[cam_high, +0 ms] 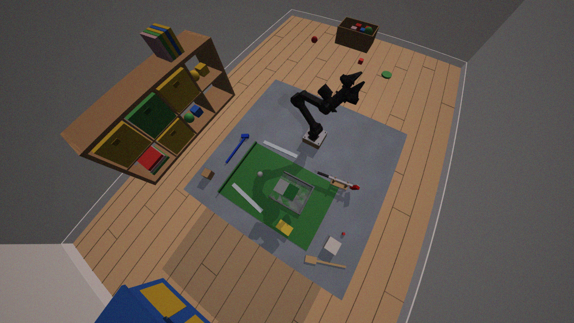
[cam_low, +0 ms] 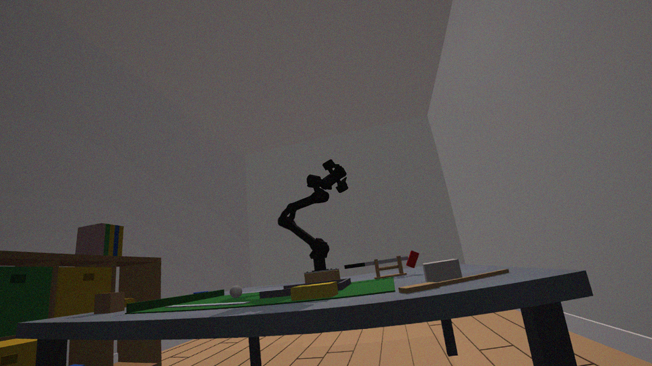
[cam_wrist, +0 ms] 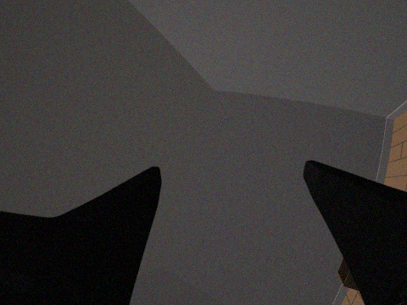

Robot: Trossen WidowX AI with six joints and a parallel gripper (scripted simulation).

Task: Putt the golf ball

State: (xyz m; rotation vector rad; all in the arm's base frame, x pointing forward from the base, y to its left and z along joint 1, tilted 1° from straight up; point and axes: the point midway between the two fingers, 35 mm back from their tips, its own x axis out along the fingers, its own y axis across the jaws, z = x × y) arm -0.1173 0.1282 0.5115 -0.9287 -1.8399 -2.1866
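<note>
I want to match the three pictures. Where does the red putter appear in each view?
Top: the red putter lies on a small wooden stand, right of the green mat.
Exterior: right of centre, the red putter rests on the stand, behind the mat.
Wrist: not in it; only the open gripper before walls.
Shared landmark: the golf ball, also in exterior.

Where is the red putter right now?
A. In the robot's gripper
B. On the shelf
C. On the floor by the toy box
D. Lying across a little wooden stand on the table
D: the red putter rests across the wooden stand beside the green mat, while the gripper is open, raised and holds nothing.
</note>
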